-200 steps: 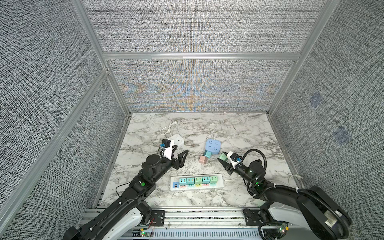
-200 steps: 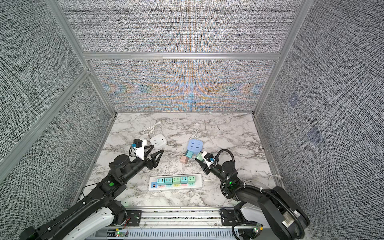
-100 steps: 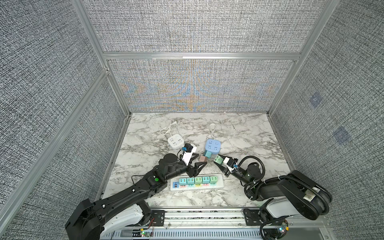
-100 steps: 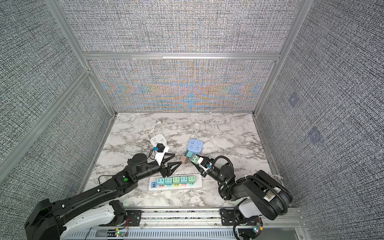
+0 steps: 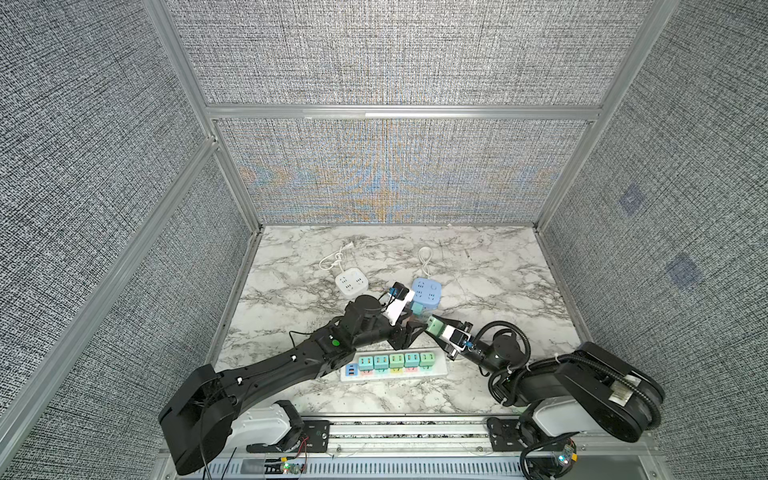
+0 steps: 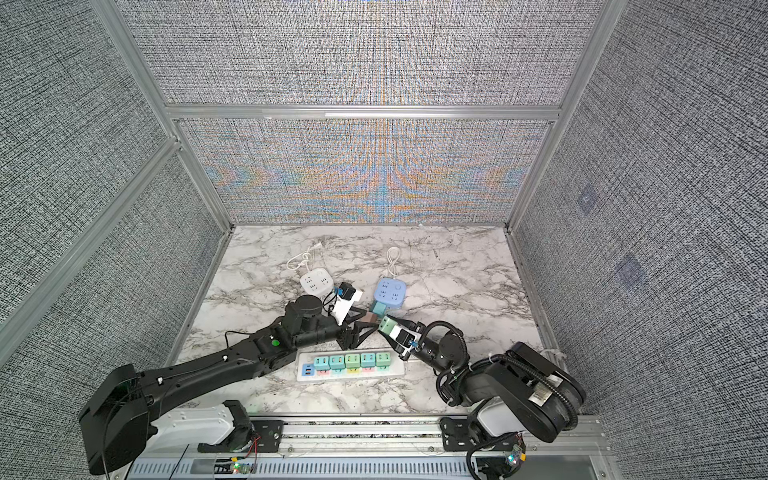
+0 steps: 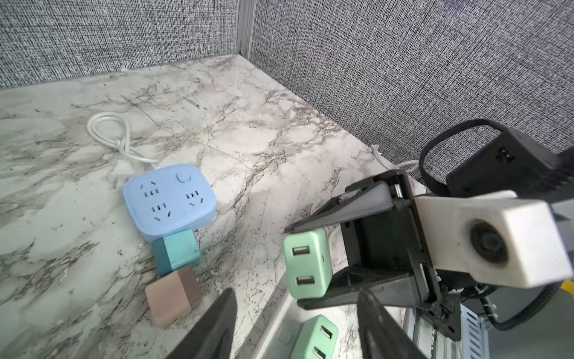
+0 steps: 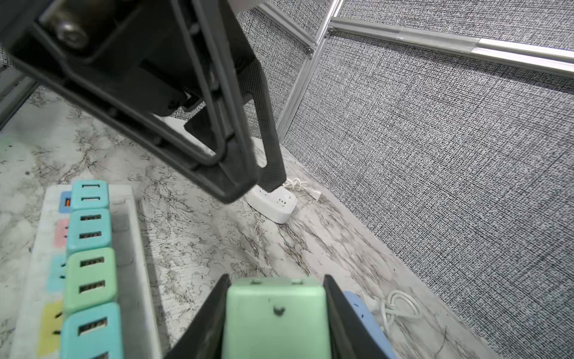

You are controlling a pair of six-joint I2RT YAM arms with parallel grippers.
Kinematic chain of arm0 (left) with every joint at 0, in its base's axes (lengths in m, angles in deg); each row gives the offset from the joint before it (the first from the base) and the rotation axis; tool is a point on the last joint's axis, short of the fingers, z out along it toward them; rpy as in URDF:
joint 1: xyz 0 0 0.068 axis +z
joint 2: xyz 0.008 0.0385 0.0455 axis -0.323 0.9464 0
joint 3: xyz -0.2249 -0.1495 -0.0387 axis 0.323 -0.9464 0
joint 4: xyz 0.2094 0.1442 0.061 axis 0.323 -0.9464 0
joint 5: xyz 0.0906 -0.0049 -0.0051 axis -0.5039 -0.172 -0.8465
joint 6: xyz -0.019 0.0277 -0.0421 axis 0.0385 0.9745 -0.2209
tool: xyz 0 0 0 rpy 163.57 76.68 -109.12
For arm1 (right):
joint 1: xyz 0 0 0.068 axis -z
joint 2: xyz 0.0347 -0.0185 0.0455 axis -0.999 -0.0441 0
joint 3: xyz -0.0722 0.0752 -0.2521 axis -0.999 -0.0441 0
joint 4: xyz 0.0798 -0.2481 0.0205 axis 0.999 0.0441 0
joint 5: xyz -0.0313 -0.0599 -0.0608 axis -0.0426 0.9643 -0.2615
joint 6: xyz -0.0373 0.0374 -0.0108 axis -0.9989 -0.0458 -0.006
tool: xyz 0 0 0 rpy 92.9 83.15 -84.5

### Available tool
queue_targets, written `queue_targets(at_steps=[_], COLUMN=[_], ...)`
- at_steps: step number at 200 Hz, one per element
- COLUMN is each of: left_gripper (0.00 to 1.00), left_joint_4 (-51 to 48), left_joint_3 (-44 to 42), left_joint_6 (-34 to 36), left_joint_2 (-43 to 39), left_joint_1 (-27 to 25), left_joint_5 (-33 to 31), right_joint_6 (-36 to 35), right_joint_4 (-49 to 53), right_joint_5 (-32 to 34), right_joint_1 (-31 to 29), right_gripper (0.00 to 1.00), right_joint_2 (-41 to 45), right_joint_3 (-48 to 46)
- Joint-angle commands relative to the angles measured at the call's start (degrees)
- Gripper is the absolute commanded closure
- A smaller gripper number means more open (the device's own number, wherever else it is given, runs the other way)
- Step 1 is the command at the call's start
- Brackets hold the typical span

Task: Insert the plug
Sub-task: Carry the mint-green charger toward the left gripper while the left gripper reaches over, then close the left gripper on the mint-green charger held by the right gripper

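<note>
In both top views: holds green plug (image 5: 435, 324) clamped in right end effector (image 5: 432, 327), off marble tabletop (image 5: 498, 270), between blue socket cube (image 5: 427, 291) and full power strip (image 5: 441, 369); not inserted yet. Left wrist: left end effector (image 7: 295, 289) part-open, empty, near plug. Right wrist: plug gripped both sides; grey fabric walls (image 8: 435, 155) around.

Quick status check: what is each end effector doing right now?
Left end effector: open, holding nothing.
Right end effector: closed on the green plug.
</note>
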State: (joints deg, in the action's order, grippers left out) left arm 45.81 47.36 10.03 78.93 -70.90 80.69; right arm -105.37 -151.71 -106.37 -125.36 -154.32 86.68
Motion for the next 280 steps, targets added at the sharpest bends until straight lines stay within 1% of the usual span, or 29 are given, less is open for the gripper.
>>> queue_targets(at_steps=[1, 35, 81, 116, 157, 180, 224, 250, 271, 280], left_gripper=[0.37, 0.39, 0.44, 0.48, 0.49, 0.49, 0.51, 0.56, 0.62, 0.67], left_joint_4=[-2.66, -2.43, -4.13, -4.92, -6.97, -6.56, -8.34, -8.81, -9.01, -8.92], left_joint_3=[0.49, 2.10, 6.07, 7.08, 7.33, 7.35, 9.29, 9.82, 10.26, 10.55], left_joint_6=[-0.23, -0.76, -0.69, -0.48, -0.15, 0.02, 0.66, 1.25, 1.76, 1.94], left_joint_2=[0.42, 2.89, 7.68, 8.86, 9.54, 10.31, 12.80, 14.08, 15.17, 15.61], left_joint_1=[0.02, 0.00, 0.02, 0.00, 0.02, 0.02, -0.02, -0.02, 0.00, 0.00], left_joint_5=[1.13, 5.19, 6.42, 8.31, 10.08, 11.22, 12.85, 14.36, 15.80, 16.87], right_joint_6=[-2.15, -3.19, -4.09, -4.60, -4.88, -4.88, -5.30, -5.58, -5.67, -5.74], right_joint_4=[-2.89, -1.31, -1.87, -1.80, -1.65, -1.68, -0.04, 0.46, 0.46, 0.33], right_joint_5=[-0.01, -0.24, -0.23, 0.20, 0.47, 0.20, 0.38, 0.56, 0.56, 0.51], right_joint_1=[-0.46, -1.57, -2.62, -2.88, -2.98, -3.24, -3.86, -3.86, -3.95, -4.03], right_gripper=[0.98, 0.98, 0.98, 0.98, 0.98, 0.98, 0.98, 0.98, 0.98, 0.98], right_joint_2=[0.72, 1.42, 1.20, 1.21, 1.23, 1.15, 2.11, 2.63, 2.68, 2.72], right_joint_3=[-0.40, -0.05, -0.17, -0.17, -0.18, -0.05, 0.27, 0.11, 0.11, 0.00])
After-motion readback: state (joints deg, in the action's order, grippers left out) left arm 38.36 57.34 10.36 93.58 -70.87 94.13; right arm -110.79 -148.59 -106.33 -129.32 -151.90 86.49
